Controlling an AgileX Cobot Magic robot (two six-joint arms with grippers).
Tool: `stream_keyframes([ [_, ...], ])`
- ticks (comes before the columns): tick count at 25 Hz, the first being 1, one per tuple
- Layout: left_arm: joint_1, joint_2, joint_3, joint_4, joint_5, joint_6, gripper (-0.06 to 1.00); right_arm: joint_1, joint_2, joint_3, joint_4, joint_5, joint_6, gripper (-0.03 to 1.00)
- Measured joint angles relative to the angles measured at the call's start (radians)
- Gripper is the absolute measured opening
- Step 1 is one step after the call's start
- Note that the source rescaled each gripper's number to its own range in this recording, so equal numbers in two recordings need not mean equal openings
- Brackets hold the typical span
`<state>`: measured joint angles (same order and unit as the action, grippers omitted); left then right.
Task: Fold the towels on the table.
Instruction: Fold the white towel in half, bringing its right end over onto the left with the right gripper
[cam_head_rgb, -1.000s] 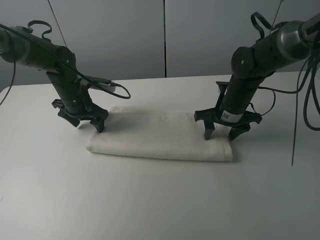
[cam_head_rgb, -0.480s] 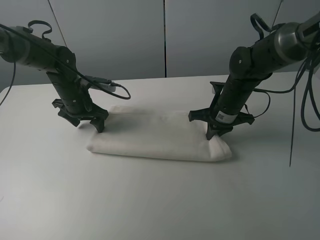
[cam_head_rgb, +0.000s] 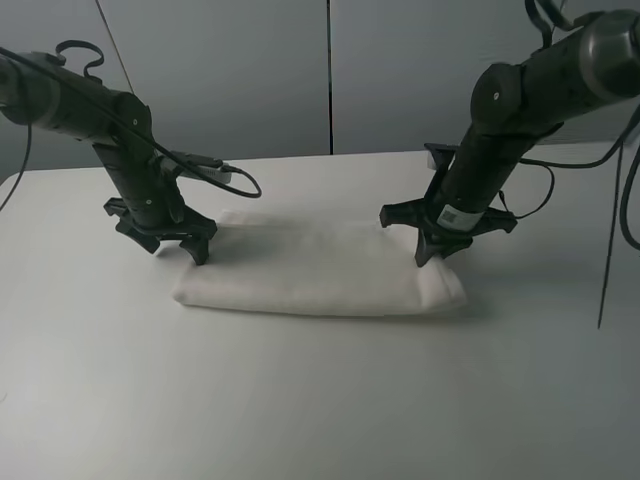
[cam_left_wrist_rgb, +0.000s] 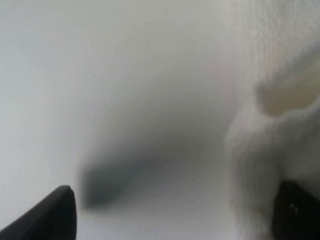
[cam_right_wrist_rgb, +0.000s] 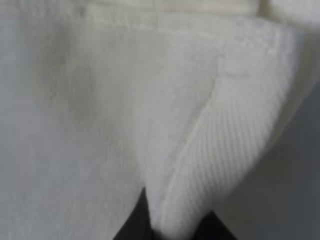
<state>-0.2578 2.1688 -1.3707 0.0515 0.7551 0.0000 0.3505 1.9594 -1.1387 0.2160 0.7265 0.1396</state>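
Table (cam_head_rgb: 320, 410) is wide, white and mostly bare; the towel (cam_head_rgb: 320, 278) lies near its middle as one long flat strip running between my two arms; from the thick, rounded near edge I judge it is already doubled over at least once, so I call the task roughly mid-way; what I think is left is bringing one short end over to the other and squaring it up, not yet done here.

Right gripper (cam_head_rgb: 432, 256) sits on the towel's right end, jaws pinched together on a raised pleat of cloth; the right wrist view shows that pleat wedged between the tips; that end looks slightly puckered.

Left gripper (cam_head_rgb: 180, 248) is at the far left corner, jaws spread wide, holding nothing; in the left wrist view one fingertip (cam_left_wrist_rgb: 295, 212) sits against the terry and the other is over bare table, so it straddles the edge; no grasp here.

Towel look: white, soft looped pile, no stains I can see; ribbed border band (cam_right_wrist_rgb: 215, 165) runs up the pinched fold; a hemmed edge shows beyond it; no label in view.
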Motion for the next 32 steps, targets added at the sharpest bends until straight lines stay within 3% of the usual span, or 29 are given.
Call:
stream_keyframes([
  [6, 0.000, 0.000, 0.000, 0.001, 0.000, 0.000, 1.00, 0.017, -0.104, 0.001, 0.069, 0.024, -0.018, 0.01],
  [12, 0.000, 0.000, 0.000, 0.004, 0.000, 0.000, 1.00, 0.095, -0.115, 0.001, 0.184, -0.004, -0.067, 0.01],
  [18, 0.000, 0.000, 0.000, 0.005, 0.000, 0.000, 1.00, 0.169, -0.115, 0.001, 0.412, -0.106, -0.183, 0.01],
  [24, 0.000, 0.000, 0.000, 0.005, 0.000, 0.000, 1.00, 0.177, -0.099, -0.007, 0.626, -0.150, -0.314, 0.01],
  [32, 0.000, 0.000, 0.000, 0.005, 0.000, 0.000, 1.00, 0.211, -0.005, -0.065, 0.736, -0.180, -0.380, 0.01],
])
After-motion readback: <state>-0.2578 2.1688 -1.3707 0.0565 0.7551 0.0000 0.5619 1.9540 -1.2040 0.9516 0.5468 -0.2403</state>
